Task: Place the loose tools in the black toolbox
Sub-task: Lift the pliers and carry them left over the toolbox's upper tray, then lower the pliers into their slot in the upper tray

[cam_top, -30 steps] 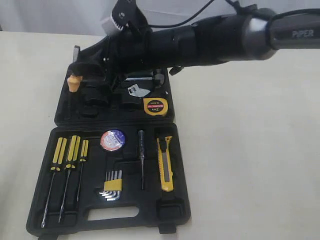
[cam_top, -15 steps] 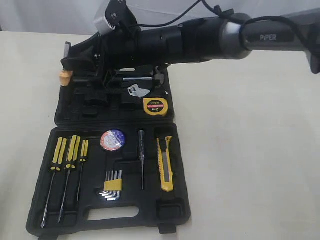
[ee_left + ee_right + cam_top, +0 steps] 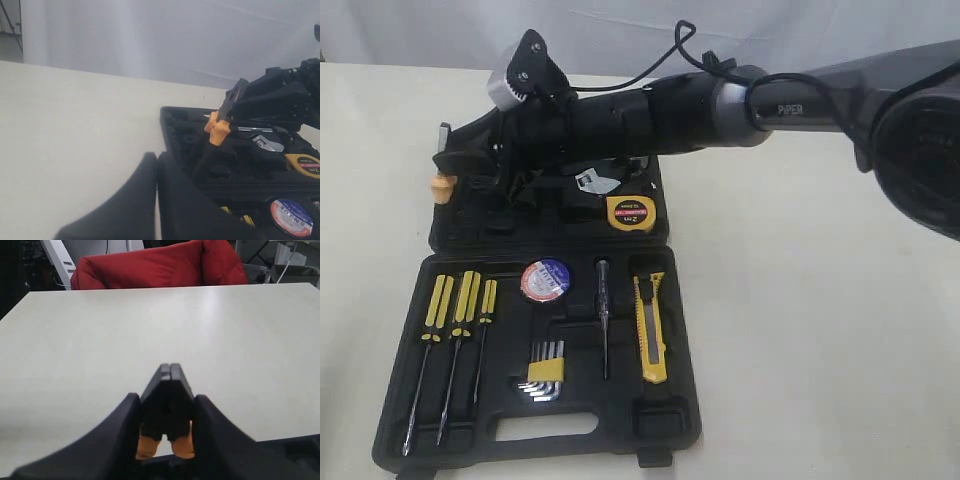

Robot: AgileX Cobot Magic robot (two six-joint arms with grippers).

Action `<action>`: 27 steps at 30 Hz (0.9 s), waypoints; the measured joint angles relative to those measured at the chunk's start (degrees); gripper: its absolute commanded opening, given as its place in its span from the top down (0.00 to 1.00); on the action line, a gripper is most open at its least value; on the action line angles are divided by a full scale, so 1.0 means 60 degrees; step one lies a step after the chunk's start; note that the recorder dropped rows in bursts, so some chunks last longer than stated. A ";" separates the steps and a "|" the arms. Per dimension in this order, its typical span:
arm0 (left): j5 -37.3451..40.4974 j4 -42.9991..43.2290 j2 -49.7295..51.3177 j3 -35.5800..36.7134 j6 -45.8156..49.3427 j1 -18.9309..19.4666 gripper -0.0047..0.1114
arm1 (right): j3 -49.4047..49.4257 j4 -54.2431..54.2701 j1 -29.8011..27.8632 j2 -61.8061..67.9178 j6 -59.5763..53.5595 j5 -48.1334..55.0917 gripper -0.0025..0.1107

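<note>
Right gripper (image 3: 470, 165): jaws clamped on the handles of the pliers (image 3: 442, 187), whose nose points up.
Change: within the last second the arm has carried the pliers a little leftward and down over the far half of the toolbox (image 3: 685, 425). The orange handle tip now sits lower, at that half's left edge.
Pliers: held over the left rim of the toolbox's far half. It cannot be told whether a handle touches the tray.
Tape measure (image 3: 631, 213): seated in the far half of the toolbox, at its right side.
Tape roll (image 3: 545, 280), knife (image 3: 651, 328): seated in the near half of the toolbox.
Left gripper (image 3: 155, 170): low beside the toolbox's left side, and its jaws are shut.
Meaning: the pliers are probably the last loose tool. Seating them in a recess and releasing would likely finish the task.
</note>
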 measured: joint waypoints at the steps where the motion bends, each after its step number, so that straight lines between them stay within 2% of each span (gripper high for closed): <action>1: 0.0000 0.0000 0.0000 0.0000 0.0000 0.0000 0.96 | 0.0000 0.0000 0.0000 0.0000 0.0000 -0.0006 0.98; 17: 0.0000 0.0000 0.0000 0.0000 0.0000 0.0000 0.96 | 0.0000 -0.0139 0.0000 0.0021 0.0000 -0.0715 0.96; 20: 0.0000 0.0000 0.0000 0.0000 0.0000 0.0000 0.96 | 0.0000 -0.0529 0.0000 0.0021 0.0374 -0.0760 0.85; 25: 0.0000 0.0000 0.0000 0.0000 0.0000 0.0000 0.96 | -0.0062 -0.1045 0.0000 0.0021 0.1305 -0.0983 0.53; 27: 0.0000 0.0000 0.0000 0.0000 0.0000 0.0000 0.96 | -0.0062 -0.1445 0.0000 0.0004 0.1730 -0.1179 0.43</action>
